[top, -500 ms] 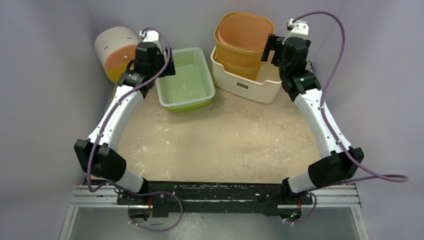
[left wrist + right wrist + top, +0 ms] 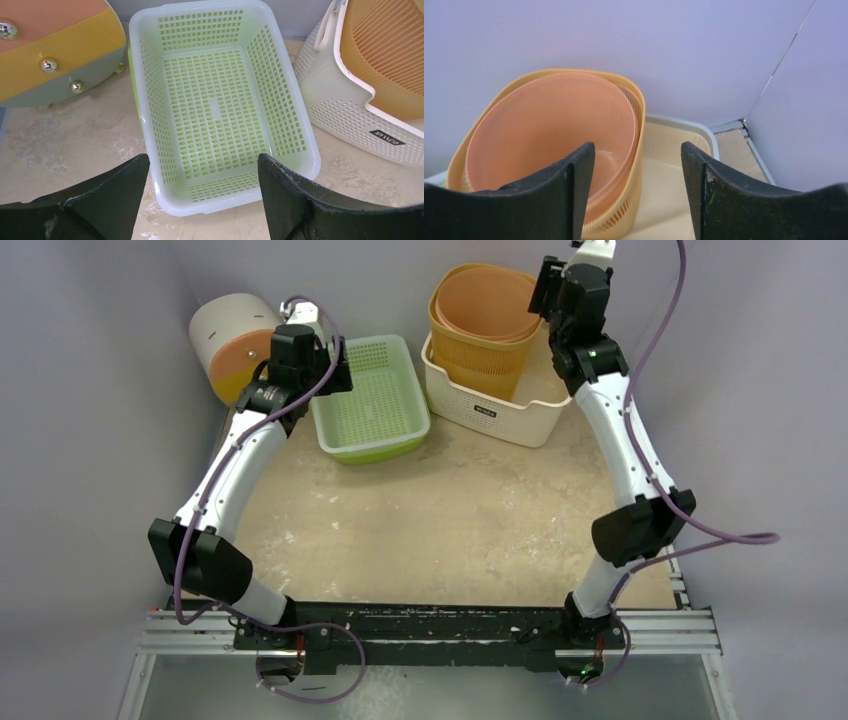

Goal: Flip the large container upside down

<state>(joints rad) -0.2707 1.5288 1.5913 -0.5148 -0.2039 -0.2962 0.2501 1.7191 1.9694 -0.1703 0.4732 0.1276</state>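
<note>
**Right claw spread above the nested tubs**

The right gripper (image 2: 638,150) hangs above the orange tub (image 2: 554,125) with its jaws spread wide, holding nothing. The tub sits upright inside a yellow ribbed basket (image 2: 640,107), which stands in the white perforated basket (image 2: 480,412) at the back right. The left gripper (image 2: 203,160), also spread, hovers over the green basket (image 2: 220,107).

The large container (image 2: 462,358) is a tall yellow tub with rounded corners and ribbed, slotted walls. It stands upright with its mouth facing up and a paler orange tub (image 2: 495,302) nested inside it. It sits in the left part of a white perforated basket (image 2: 500,420) at the back of the tabletop (image 2: 450,520).
</note>
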